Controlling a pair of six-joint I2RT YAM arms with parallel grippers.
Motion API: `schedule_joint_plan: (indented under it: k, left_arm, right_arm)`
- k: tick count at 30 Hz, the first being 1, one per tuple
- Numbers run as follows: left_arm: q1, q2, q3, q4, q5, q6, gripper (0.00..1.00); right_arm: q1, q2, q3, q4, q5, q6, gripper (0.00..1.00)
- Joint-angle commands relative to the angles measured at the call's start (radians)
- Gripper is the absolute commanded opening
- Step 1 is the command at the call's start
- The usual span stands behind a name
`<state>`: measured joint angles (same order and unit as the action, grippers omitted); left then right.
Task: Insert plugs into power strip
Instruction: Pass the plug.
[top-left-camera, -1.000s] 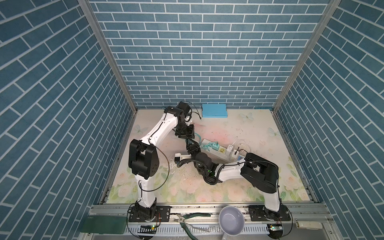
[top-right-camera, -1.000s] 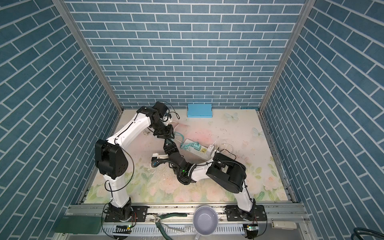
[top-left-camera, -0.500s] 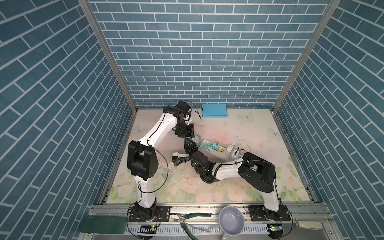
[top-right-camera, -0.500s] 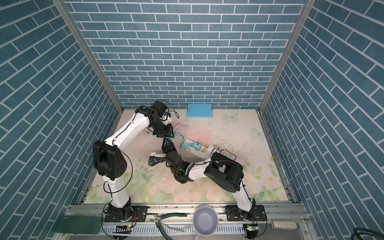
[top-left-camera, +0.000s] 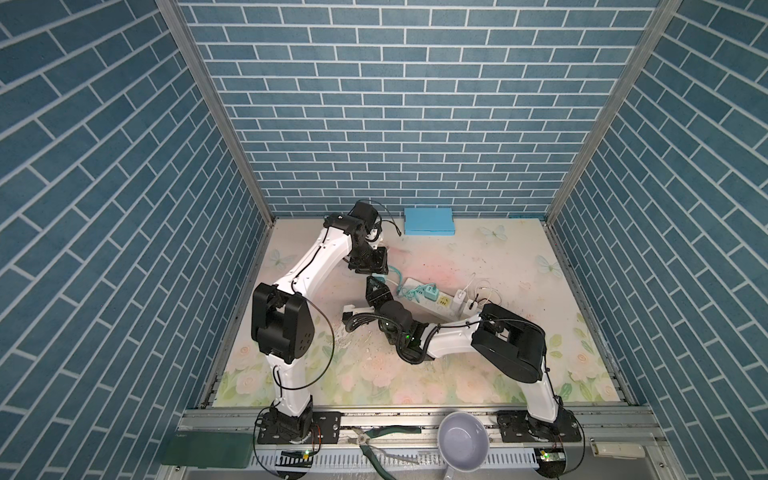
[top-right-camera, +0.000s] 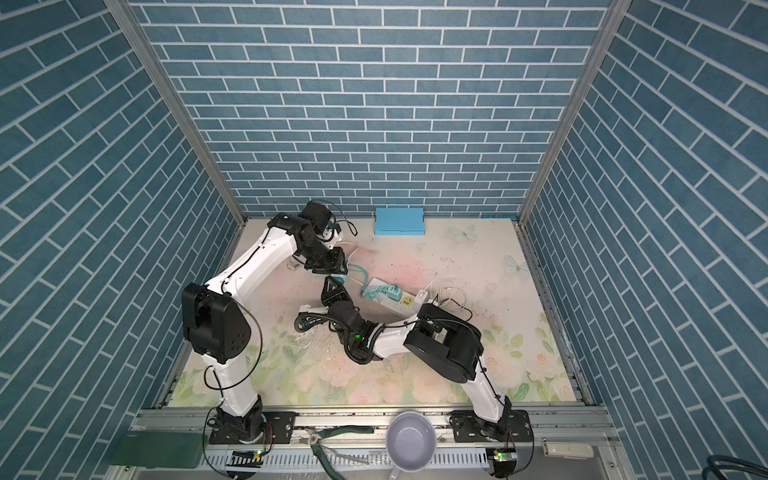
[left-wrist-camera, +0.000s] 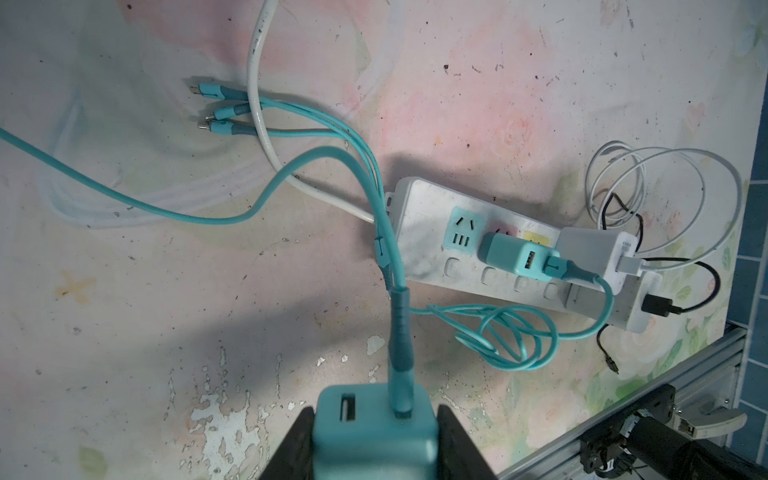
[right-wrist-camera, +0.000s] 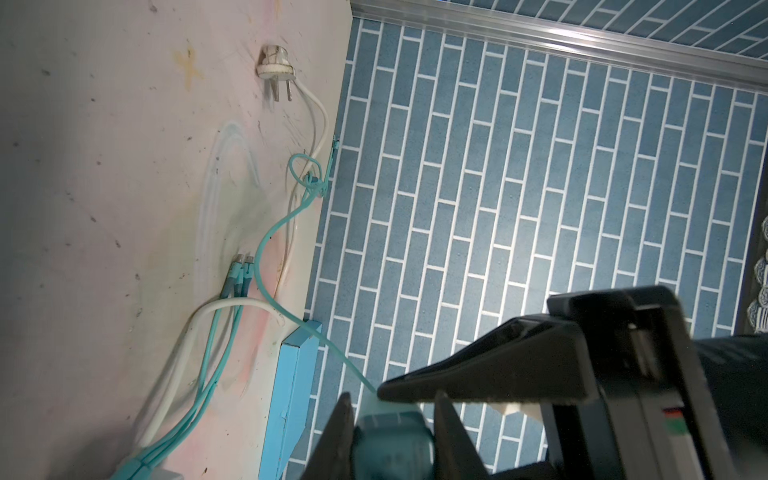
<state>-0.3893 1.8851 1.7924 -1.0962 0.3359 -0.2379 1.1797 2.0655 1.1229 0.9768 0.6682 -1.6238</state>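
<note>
The white power strip (top-left-camera: 409, 284) (left-wrist-camera: 419, 216) lies slanted mid-table. One mint-teal plug (left-wrist-camera: 515, 259) (top-left-camera: 430, 294) and a white plug (left-wrist-camera: 598, 253) (top-left-camera: 459, 298) sit in its sockets. A second mint-teal plug (left-wrist-camera: 374, 432) (right-wrist-camera: 392, 444) hangs above the mat off the strip's left end, its teal cable trailing away. My left gripper (left-wrist-camera: 374, 419) (top-left-camera: 376, 270) is shut on its sides. My right gripper (right-wrist-camera: 392, 440) (top-left-camera: 373, 287) comes from the near side and is shut on the same plug, right under a left finger (right-wrist-camera: 498, 374).
A light-blue flat box (top-left-camera: 428, 221) (right-wrist-camera: 291, 399) rests against the back wall. The strip's own pronged plug (right-wrist-camera: 276, 75) and loose teal cable ends (left-wrist-camera: 216, 108) lie on the mat. White cable coils (left-wrist-camera: 648, 187) sit past the strip. A bowl (top-left-camera: 463, 446) is on the front rail.
My right gripper has moved toward the back left up to the left gripper and closed on the teal plug. The left gripper has kept its hold.
</note>
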Motion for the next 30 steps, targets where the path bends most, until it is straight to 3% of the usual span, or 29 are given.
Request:
schedule_joint_plan:
  k: [1, 4, 7, 8, 9, 12, 15, 21, 22, 27, 30]
  left_arm:
    - [0.000, -0.038, -0.015, -0.034, 0.052, 0.012, 0.35]
    - [0.001, -0.035, -0.015, -0.033, 0.059, 0.011, 0.34]
    - [0.001, -0.033, -0.013, -0.031, 0.064, 0.008, 0.43]
    - [0.000, -0.036, -0.016, -0.026, 0.061, 0.005, 0.49]
    - [0.000, -0.040, -0.017, -0.022, 0.054, 0.001, 0.61]
    - [0.012, -0.051, -0.028, 0.011, 0.046, -0.013, 0.75]
    - [0.028, -0.043, -0.030, 0.039, 0.051, -0.023, 0.73]
    - [0.076, -0.040, 0.010, 0.095, 0.038, -0.065, 0.89]
    - [0.096, -0.040, 0.033, 0.102, 0.025, -0.075, 0.99]
    - [0.167, -0.017, 0.151, 0.109, -0.003, -0.095, 1.00]
    - [0.202, -0.041, 0.156, 0.120, -0.025, -0.110, 1.00]
  right_arm:
    - [-0.023, -0.001, 0.037, 0.058, 0.025, 0.037, 0.05]
    - [-0.029, -0.004, 0.031, 0.092, 0.016, 0.035, 0.01]
    - [-0.031, -0.001, 0.038, 0.112, 0.012, 0.035, 0.00]
    - [-0.032, -0.001, 0.041, 0.123, 0.011, 0.035, 0.00]
    - [-0.031, -0.002, 0.044, 0.125, 0.011, 0.040, 0.00]
    - [-0.031, -0.021, 0.048, 0.092, 0.019, 0.078, 0.00]
    - [-0.032, -0.056, 0.036, 0.036, 0.025, 0.128, 0.00]
    - [-0.030, -0.094, 0.004, -0.012, 0.039, 0.194, 0.00]
    - [-0.030, -0.105, -0.001, -0.043, 0.043, 0.225, 0.00]
    - [-0.036, -0.191, -0.012, -0.284, 0.054, 0.450, 0.00]
    - [-0.063, -0.280, 0.022, -0.609, 0.008, 0.731, 0.00]
